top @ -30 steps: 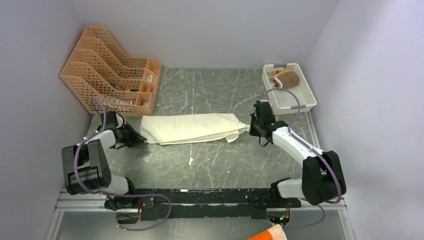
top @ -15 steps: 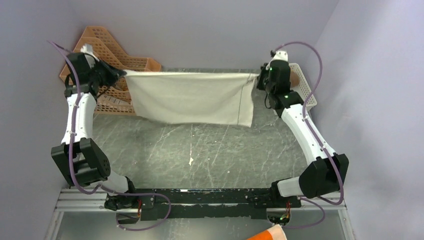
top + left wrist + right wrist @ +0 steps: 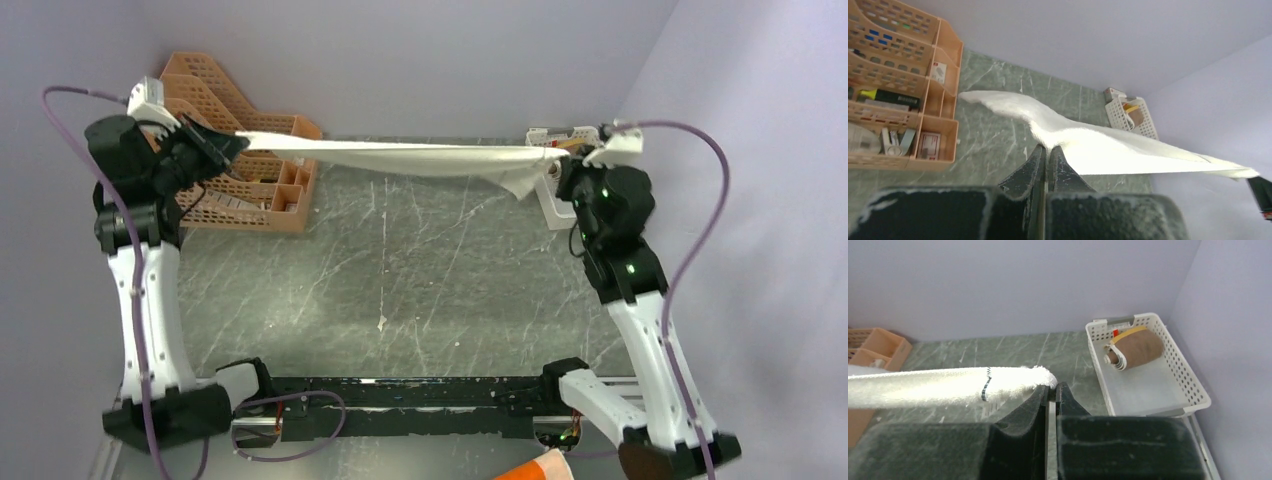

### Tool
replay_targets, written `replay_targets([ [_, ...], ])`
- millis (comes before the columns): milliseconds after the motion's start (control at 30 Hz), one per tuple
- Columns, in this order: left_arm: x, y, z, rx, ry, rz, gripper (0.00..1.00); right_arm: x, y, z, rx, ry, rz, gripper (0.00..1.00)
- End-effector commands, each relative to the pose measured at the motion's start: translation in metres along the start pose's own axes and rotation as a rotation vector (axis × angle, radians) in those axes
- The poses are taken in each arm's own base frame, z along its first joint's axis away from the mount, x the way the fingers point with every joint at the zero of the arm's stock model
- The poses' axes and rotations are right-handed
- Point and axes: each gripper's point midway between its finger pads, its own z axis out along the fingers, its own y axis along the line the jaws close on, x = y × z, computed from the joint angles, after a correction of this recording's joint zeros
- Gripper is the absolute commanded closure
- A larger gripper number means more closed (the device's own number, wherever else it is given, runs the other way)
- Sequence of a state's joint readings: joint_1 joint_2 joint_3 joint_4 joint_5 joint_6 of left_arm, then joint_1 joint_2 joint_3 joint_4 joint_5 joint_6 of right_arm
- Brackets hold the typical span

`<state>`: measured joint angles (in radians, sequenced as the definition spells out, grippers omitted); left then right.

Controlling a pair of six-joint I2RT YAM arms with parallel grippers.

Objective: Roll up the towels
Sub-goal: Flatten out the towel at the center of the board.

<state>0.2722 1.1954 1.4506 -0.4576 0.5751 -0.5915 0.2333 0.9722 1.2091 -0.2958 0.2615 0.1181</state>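
Grippers: the left gripper (image 3: 1048,150) and the right gripper (image 3: 1050,388) are each clamping one end of the cream-white cotton towel (image 3: 420,158). In both wrist views the jaws are pressing together with cloth caught between them.
Towel: it is hanging clear of the table, pulled into a taut, nearly level band between the two raised arms. One loose corner is drooping just beside the right gripper, and a dark stitched line is showing near that end in the right wrist view.
Change: a second ago the towel was lying as a folded bundle on the table, and half a second ago it was dangling as an open sheet. Now both arms are standing taller and wider, and the sheet is being swung up flat and stretched.
Meaning: the cloth appears to be getting shaken open and smoothed. No rolling is under way yet, and the towel is probably going to need laying flat on the table first.
Surroundings: the green marbled tabletop (image 3: 400,270) is lying well below the span. The orange perforated plastic desk organiser (image 3: 265,190) is sitting at the far left, beside the left arm. The white slotted plastic basket (image 3: 1193,390) is sitting at the far right and holding a brown rolled cloth (image 3: 1138,347), likely a towel already done.
Risk: with the pull this tight, a corner may be working loose from either pinch.
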Motion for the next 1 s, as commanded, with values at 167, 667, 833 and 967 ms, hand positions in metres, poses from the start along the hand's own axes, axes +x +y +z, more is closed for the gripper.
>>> replay_targets([
  [167,0.066,0.039,-0.023,-0.18,0.077,-0.017,0.93,0.013,-0.026,-0.048,0.046,-0.004,-0.039,1.0],
  [667,0.165,0.095,0.15,-0.081,0.438,-0.119,0.93,0.18,-0.003,0.106,0.11,0.285,0.028,1.0],
  [833,0.172,0.117,0.229,-0.059,0.5,-0.118,0.93,0.201,-0.009,0.178,0.144,0.294,-0.002,1.0],
  [967,0.156,0.133,0.28,-0.066,0.454,-0.103,0.93,0.218,-0.024,0.225,0.169,0.315,-0.053,1.0],
])
